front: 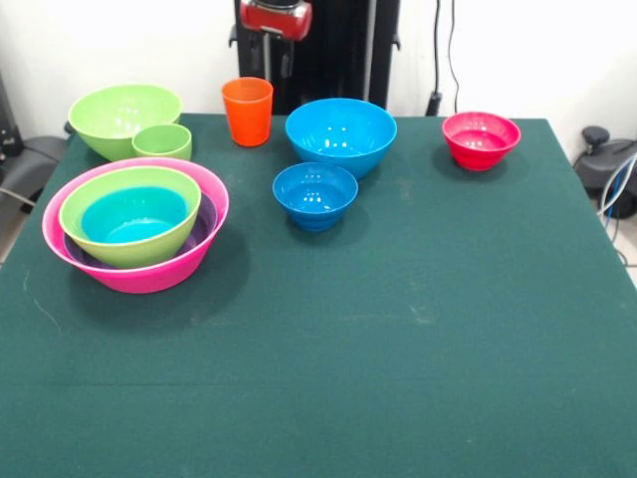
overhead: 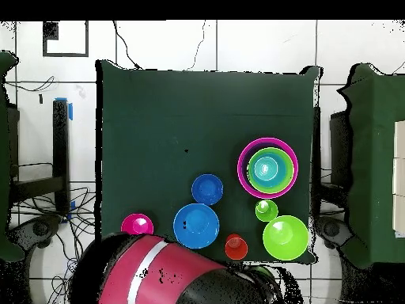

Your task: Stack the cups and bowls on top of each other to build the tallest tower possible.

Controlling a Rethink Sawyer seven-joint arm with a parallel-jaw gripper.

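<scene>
On the green worktop [front: 418, 329] I see the tower [front: 135, 225]: pink bowl holding purple, lime and blue ones. Beyond sit loose bowls, then the orange cup [front: 247, 111]. Whether the tool [front: 276, 18] is wide or narrow I cannot tell.

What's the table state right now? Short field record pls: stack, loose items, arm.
stack: pink bowl as base, purple bowl rim showing inside it, then lime green bowl, then blue bowl on top
orange cup: loose, upright, far side beside large blue bowl
light green cup: upright, against the large lime green bowl
small blue bowl: loose, just in front of the large blue one
red bowl: alone, far corner
arm: drawn back at the table edge, hand visible
</scene>
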